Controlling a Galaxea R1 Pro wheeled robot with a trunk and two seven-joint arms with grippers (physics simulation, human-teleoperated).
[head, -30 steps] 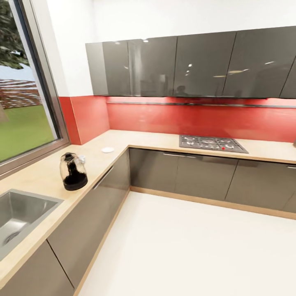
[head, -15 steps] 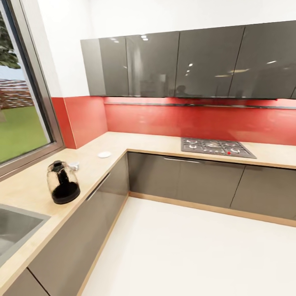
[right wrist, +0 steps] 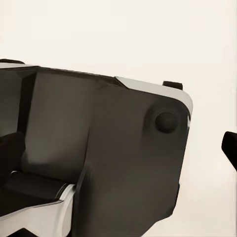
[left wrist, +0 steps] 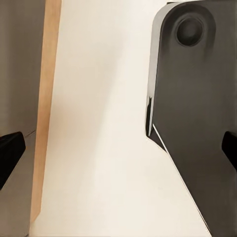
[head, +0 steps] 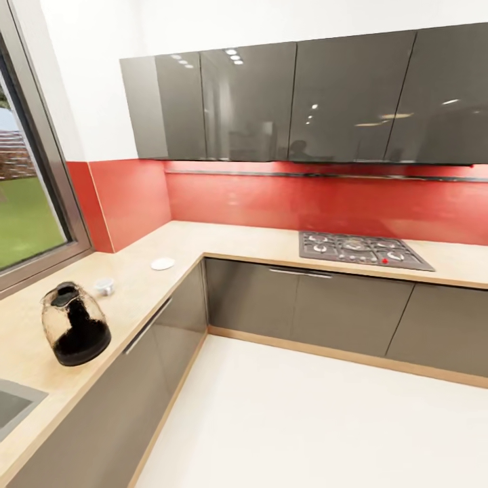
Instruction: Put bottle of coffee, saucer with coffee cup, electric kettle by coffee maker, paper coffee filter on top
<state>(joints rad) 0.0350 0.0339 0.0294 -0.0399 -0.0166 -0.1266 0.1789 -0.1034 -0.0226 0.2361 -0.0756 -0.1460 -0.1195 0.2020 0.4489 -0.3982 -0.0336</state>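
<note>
**Kettle, cup and saucer on the left worktop; both hands low over the floor**

In the left wrist view the left hand (left wrist: pixel 118 150) points down at the pale floor (left wrist: pixel 98 123), its dark fingertips (left wrist: pixel 10 150) at opposite edges of the picture, spread wide with nothing between them. A dark part of the robot's base (left wrist: pixel 197 98) lies beside it.

In the head view the electric kettle (head: pixel 74 324) stands upright on the beige worktop (head: pixel 135 285), near the front edge, just beyond the corner of a sink (head: pixel 13 407). It is clear-walled with a black base, black core and dark lid; which way its spout faces I cannot tell. Behind it sits a small pale coffee cup (head: pixel 104 287), upright. Farther along, near the corner, a white saucer (head: pixel 163 263) lies flat, apart from the cup. A gas hob (head: pixel 362 249) is set into the back run.

The right hand (right wrist: pixel 118 148) hangs over the robot's dark base (right wrist: pixel 98 163) and floor; its fingertips (right wrist: pixel 229 145) sit wide apart, holding nothing.
</note>
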